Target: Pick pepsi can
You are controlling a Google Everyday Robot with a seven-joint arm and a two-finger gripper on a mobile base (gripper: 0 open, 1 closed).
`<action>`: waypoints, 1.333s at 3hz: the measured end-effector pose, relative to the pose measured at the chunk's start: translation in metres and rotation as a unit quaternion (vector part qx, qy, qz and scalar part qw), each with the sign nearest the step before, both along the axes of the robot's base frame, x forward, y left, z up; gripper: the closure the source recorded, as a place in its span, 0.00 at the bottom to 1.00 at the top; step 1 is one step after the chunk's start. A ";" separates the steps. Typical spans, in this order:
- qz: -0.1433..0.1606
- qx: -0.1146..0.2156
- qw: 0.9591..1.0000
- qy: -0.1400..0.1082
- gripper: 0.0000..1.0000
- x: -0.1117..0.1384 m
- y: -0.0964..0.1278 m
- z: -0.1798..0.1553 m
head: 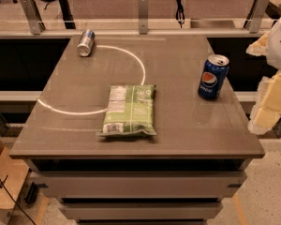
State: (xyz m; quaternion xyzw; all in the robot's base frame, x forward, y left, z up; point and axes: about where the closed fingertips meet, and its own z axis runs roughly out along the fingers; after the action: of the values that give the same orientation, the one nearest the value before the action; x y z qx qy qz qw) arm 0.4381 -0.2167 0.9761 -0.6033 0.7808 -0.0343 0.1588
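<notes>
The pepsi can (213, 77) is dark blue with a round red-white-blue logo and a silver top. It stands upright near the right edge of the grey table (178, 125). My gripper (270, 86), pale yellow and white, is at the right edge of the view. It hangs beside and beyond the table's right edge, to the right of the can and apart from it.
A green snack bag (129, 109) lies flat in the middle of the table. A silver-and-blue can (86, 42) lies on its side at the far left corner. A railing with metal posts (143, 13) runs behind the table. A wooden box (2, 186) stands on the floor at lower left.
</notes>
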 end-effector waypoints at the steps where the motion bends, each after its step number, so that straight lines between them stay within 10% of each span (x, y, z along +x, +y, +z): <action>1: 0.000 0.000 1.000 0.000 0.00 0.000 0.000 0.000; 3: 0.040 0.109 0.993 -0.037 0.00 0.032 -0.010 0.013; 4: 0.039 0.108 0.993 -0.038 0.00 0.032 -0.010 0.013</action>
State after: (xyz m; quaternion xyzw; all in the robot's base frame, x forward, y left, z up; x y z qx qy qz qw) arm 0.4704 -0.2269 0.9893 -0.6112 0.7490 0.0340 0.2535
